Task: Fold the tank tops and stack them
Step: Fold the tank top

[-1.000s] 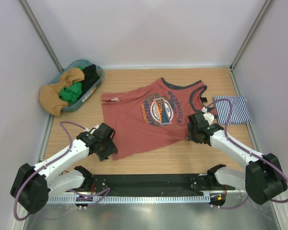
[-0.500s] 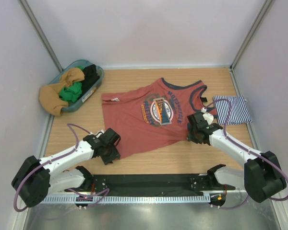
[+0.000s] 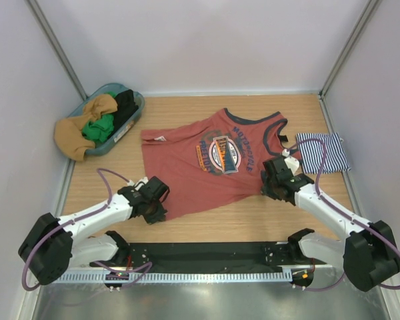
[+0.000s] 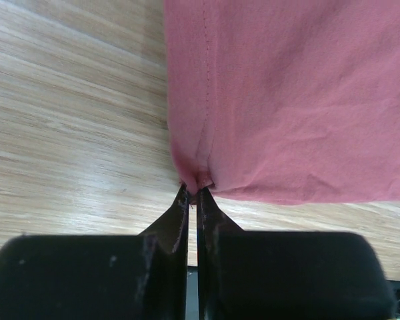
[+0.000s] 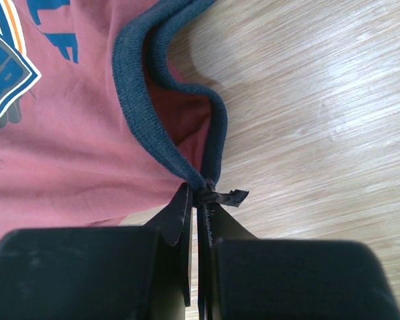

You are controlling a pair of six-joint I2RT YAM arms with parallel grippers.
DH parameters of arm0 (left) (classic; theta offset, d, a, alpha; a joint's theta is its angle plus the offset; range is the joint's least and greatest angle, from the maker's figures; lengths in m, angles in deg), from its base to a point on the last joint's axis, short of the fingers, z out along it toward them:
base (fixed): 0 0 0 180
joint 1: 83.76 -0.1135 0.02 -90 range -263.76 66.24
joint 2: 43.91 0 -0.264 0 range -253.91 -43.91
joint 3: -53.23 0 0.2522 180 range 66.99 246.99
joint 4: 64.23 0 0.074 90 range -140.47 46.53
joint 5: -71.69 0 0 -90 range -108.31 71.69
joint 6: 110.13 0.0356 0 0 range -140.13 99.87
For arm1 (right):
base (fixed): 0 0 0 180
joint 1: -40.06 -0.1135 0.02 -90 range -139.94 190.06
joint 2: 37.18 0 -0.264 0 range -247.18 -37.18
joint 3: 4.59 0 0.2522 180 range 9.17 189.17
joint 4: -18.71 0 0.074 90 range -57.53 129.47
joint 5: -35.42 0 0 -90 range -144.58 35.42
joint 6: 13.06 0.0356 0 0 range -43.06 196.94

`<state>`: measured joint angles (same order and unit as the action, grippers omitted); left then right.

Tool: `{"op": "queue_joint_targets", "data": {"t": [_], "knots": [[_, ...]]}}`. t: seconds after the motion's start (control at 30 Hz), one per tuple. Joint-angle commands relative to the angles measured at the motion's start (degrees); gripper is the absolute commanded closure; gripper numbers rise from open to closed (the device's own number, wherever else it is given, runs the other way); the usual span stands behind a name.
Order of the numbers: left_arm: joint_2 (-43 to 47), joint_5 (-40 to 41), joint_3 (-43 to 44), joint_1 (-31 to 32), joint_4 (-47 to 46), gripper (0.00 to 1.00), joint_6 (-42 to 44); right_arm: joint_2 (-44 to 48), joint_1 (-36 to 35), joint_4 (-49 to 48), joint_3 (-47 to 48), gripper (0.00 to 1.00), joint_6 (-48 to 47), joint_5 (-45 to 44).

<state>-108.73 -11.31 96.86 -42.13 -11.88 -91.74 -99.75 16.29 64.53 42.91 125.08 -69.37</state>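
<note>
Your left gripper [image 4: 193, 192] pinched the rust-red tank top [image 3: 200, 177] at its hem corner; your right gripper [image 5: 199, 192] clamped its navy armhole trim (top spread on the table [image 3: 267, 213]). The striped tank top [image 3: 323, 152] lay folded just right.

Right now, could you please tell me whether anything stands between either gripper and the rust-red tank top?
Nothing visible does: the left gripper is shut on the hem corner of the rust-red tank top, and the right gripper is shut on its navy armhole trim.

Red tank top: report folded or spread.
Spread: the red tank top lies flat on the table, chest graphic fully showing, no layer doubled over.
</note>
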Motion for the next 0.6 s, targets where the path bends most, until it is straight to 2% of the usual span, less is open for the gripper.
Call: {"op": "queue_joint_targets", "data": {"t": [0.0,0.23,0.4,0.57], "knots": [[2.41,2.93,0.54,0.21,-0.01,1.0,1.83,1.48,0.22,1.17,-0.6,0.98,-0.76,-0.68],[5.31,4.33,3.53,0.12,3.77,1.0,3.59,2.97,0.3,4.94,2.2,0.98,-1.91,-1.65],[9.18,5.56,4.94,0.12,8.6,1.0,3.94,7.01,0.3,9.78,5.55,0.98,-3.93,-5.42],[14.1,8.11,6.95,0.03,12.91,1.0,3.67,8.52,0.21,7.76,4.94,0.98,-7.18,-0.43]]}}
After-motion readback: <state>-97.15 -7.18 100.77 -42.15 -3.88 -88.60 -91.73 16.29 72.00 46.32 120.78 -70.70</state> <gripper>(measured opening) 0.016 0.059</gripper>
